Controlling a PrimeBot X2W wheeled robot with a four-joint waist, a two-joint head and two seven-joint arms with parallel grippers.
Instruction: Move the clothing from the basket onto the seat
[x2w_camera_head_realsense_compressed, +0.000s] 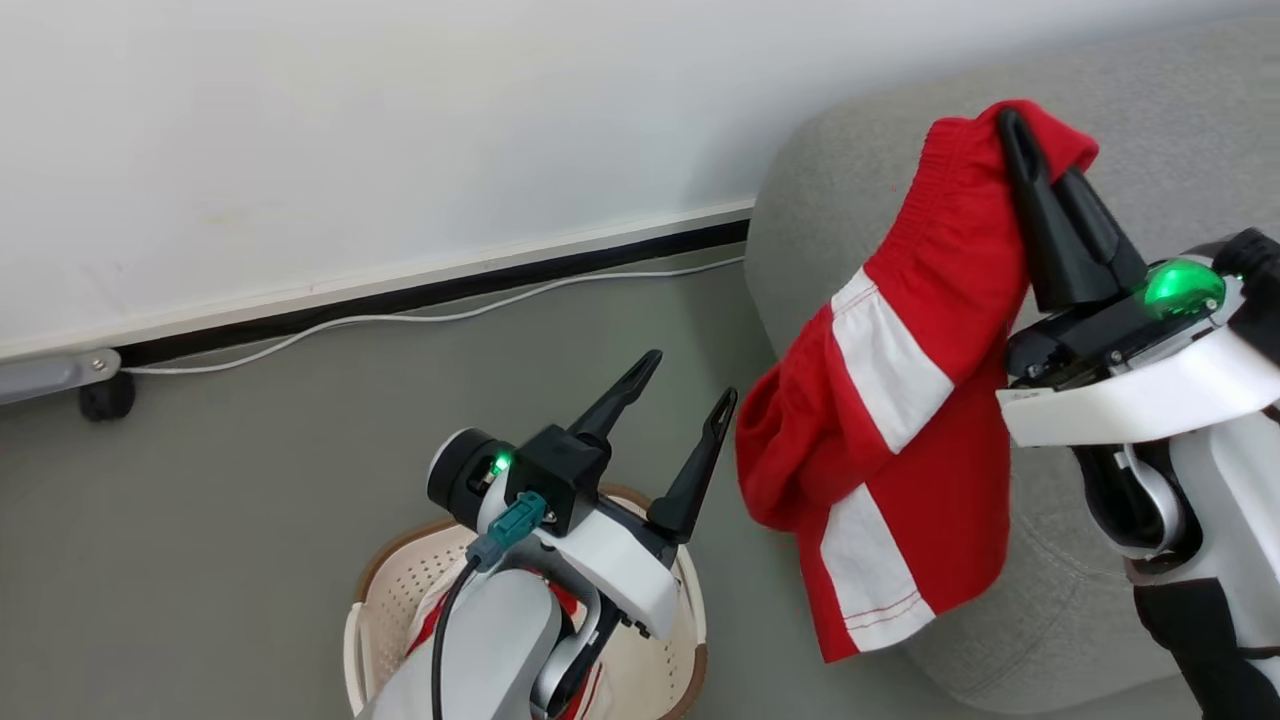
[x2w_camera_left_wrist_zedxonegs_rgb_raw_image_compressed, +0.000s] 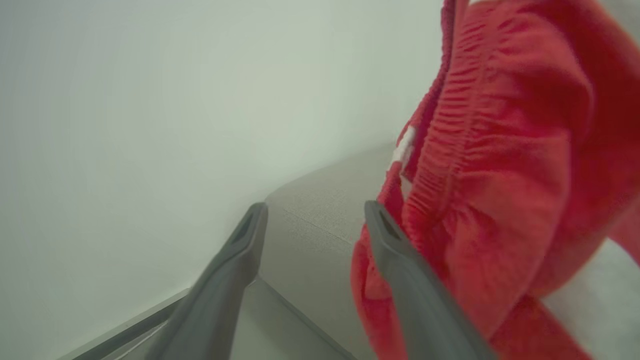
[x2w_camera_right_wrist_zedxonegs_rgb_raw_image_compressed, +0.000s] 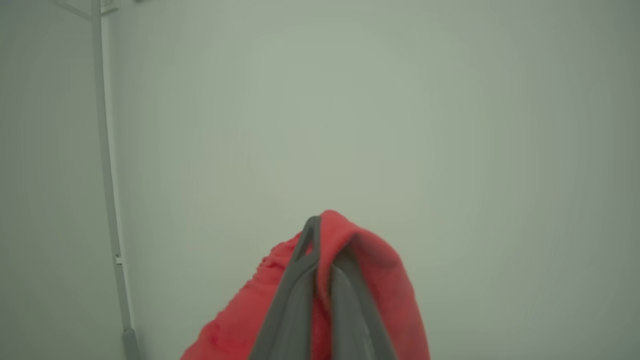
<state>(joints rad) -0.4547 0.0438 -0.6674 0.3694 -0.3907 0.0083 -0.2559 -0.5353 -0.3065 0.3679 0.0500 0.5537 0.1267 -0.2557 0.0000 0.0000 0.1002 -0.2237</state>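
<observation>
Gripping what, the R hand (x2w_camera_head_realsense_compressed: 1035, 150)?

— It's clamping shut on a red garment (x2w_camera_head_realsense_compressed: 900, 400) w/ white stripes, pinching it by the gathered waistband. Fingers are pointing up, and the fabric is draping over the tips.

Where's it hanging?

— It's dangling free from that hand, in front of the rounded corner of the grey seat (x2w_camera_head_realsense_compressed: 1150, 110). Top part is overlapping the seat in the head view, and the bottom hem is hanging by the seat's front edge. Can't tell if it's touching the seat.

And the L hand (x2w_camera_head_realsense_compressed: 690, 375)?

— It's standing wide open, gripping nothing, fingers pointing up & toward the garment. The finger nearer the garment is sitting just beside its lower fold. In the L wrist view that finger is looking v. close to the red fabric; contact unclear.

Basket (x2w_camera_head_realsense_compressed: 385, 590)?

— It's sitting on the floor (x2w_camera_head_realsense_compressed: 250, 500) under the L arm (x2w_camera_head_realsense_compressed: 500, 640), near the seat but apart from it. More red-and-white cloth (x2w_camera_head_realsense_compressed: 432, 612) is lying inside, mostly hidden by the arm.

Anything else?

— White wall (x2w_camera_head_realsense_compressed: 400, 120) is running behind, w/ a dark skirting strip (x2w_camera_head_realsense_compressed: 450, 290) at its foot & a white cable (x2w_camera_head_realsense_compressed: 400, 318) lying along the floor by it.
</observation>
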